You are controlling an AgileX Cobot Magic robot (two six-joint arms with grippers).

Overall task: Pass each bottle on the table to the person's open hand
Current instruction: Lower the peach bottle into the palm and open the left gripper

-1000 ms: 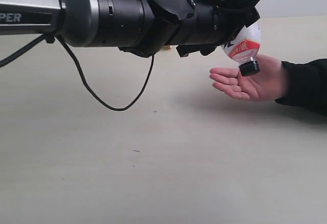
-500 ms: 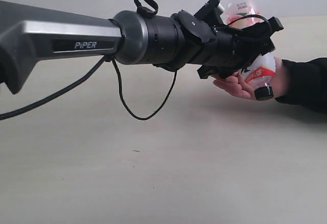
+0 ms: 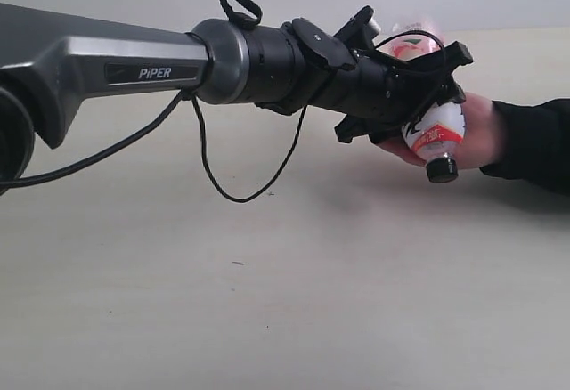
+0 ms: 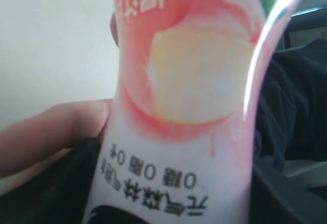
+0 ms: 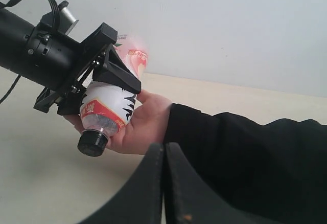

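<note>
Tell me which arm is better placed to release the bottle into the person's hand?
Left. The left gripper holds the bottle, cap down, against the person's hand. The right gripper is shut, empty and apart from the bottle.

Low exterior camera looks across the table (image 3: 267,319); all views share the bottle (image 3: 434,132), left wrist closest.

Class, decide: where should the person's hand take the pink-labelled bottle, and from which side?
Grip the bottle low on its body, just above the black cap, coming from underneath: the left gripper clamps its middle, and it tilts cap-down over the person's hand.
</note>
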